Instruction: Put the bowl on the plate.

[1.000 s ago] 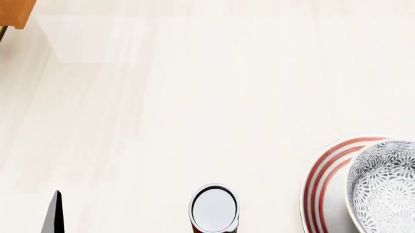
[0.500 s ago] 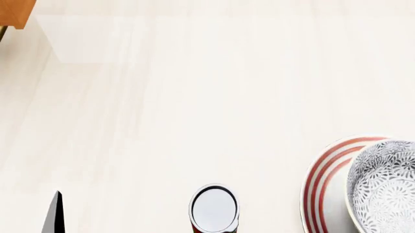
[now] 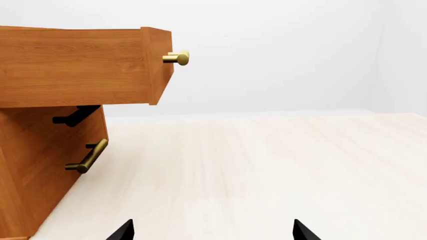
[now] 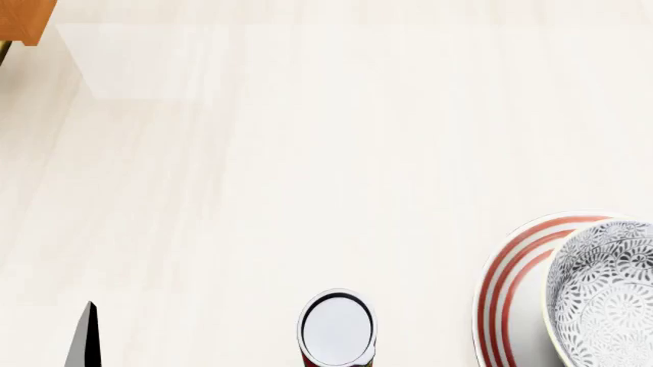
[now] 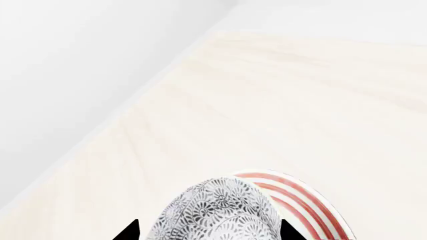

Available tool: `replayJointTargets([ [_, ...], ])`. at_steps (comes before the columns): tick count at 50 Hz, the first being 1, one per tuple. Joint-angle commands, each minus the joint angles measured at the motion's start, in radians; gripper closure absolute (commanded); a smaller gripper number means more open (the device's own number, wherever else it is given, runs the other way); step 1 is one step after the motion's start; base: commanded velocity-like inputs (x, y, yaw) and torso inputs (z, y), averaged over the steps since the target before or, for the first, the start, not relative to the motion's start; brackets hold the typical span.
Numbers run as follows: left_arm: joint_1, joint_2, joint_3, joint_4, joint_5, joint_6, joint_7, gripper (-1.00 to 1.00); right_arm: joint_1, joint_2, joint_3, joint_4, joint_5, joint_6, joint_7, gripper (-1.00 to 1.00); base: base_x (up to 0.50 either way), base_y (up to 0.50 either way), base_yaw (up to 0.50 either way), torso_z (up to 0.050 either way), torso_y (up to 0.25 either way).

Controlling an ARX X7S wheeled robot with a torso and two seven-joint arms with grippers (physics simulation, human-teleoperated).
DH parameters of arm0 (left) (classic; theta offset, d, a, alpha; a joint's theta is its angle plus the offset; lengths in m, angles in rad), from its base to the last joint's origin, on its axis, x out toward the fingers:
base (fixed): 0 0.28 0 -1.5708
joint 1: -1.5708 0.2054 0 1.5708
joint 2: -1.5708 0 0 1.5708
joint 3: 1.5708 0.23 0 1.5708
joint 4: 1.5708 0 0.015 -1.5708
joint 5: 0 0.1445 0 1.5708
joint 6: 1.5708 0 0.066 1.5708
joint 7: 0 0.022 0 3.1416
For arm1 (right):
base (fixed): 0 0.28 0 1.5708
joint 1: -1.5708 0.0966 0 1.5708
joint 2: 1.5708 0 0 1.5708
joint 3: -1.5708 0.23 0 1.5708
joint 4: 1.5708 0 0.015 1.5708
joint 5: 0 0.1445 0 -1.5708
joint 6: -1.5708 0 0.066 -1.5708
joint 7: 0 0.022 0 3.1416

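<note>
bowl floral, deep, on flat red-ringed plate, both grippers' jaws wide

On my head feed the bowl sat over the plate at the lower right, both cut off by the frame. A can stood at bottom centre on the pale table, and one dark fingertip poked in at lower left.

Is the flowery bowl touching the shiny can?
Apart. In the head view, a wide stretch of bare table lies between the bowl on the red-ringed plate and the can.
</note>
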Motion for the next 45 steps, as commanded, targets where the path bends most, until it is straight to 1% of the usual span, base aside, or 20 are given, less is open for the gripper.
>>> replayJointTargets([
  [1, 0.006, 0.019, -0.03, 0.026, -0.009, 0.01, 0.024, -1.0, 0.015, 0.105, 0.011, -0.115, -0.107, 0.053, 0.034, -1.0, 0.0, 0.0, 0.0, 0.0, 0.0],
  [4, 0.005, 0.017, -0.033, 0.027, -0.013, 0.01, 0.022, -1.0, 0.042, 0.152, -0.026, -0.147, -0.156, 0.075, 0.048, -1.0, 0.0, 0.0, 0.0, 0.0, 0.0],
  [7, 0.003, 0.016, -0.032, 0.028, -0.015, 0.008, 0.02, -1.0, 0.067, 0.17, -0.058, -0.167, -0.194, 0.081, 0.038, -1.0, 0.0, 0.0, 0.0, 0.0, 0.0],
  [9, 0.002, 0.015, -0.03, 0.031, -0.014, 0.007, 0.019, -1.0, 0.094, 0.191, -0.105, -0.178, -0.241, 0.095, 0.047, -1.0, 0.0, 0.0, 0.0, 0.0, 0.0],
  [11, 0.002, 0.012, -0.035, 0.029, -0.02, 0.008, 0.018, -1.0, 0.112, 0.257, -0.179, -0.214, -0.355, 0.154, 0.097, -1.0, 0.0, 0.0, 0.0, 0.0, 0.0],
  [17, 0.002, 0.01, -0.033, 0.03, -0.021, 0.01, 0.015, -1.0, 0.189, 0.331, -0.321, -0.249, -0.465, 0.216, 0.165, -1.0, 0.0, 0.0, 0.0, 0.0, 0.0],
  [24, 0.003, 0.005, -0.032, 0.03, -0.023, 0.015, 0.012, -1.0, 0.252, 0.342, -0.446, -0.274, -0.552, 0.243, 0.205, -1.0, 0.0, 0.0, 0.0, 0.0, 0.0],
  [31, 0.003, 0.002, -0.03, 0.029, -0.024, 0.019, 0.01, -1.0, 0.302, 0.356, -0.515, -0.295, -0.572, 0.272, 0.238, -1.0, 0.0, 0.0, 0.0, 0.0, 0.0],
  [39, 0.002, 0.0, -0.025, 0.024, -0.023, 0.025, 0.009, -1.0, 0.324, 0.345, -0.578, -0.305, -0.608, 0.276, 0.239, -1.0, 0.0, 0.0, 0.0, 0.0, 0.0],
  [45, 0.002, -0.002, -0.023, 0.022, -0.024, 0.028, 0.007, -1.0, 0.383, 0.334, -0.665, -0.317, -0.632, 0.298, 0.242, -1.0, 0.0, 0.0, 0.0, 0.0, 0.0],
])
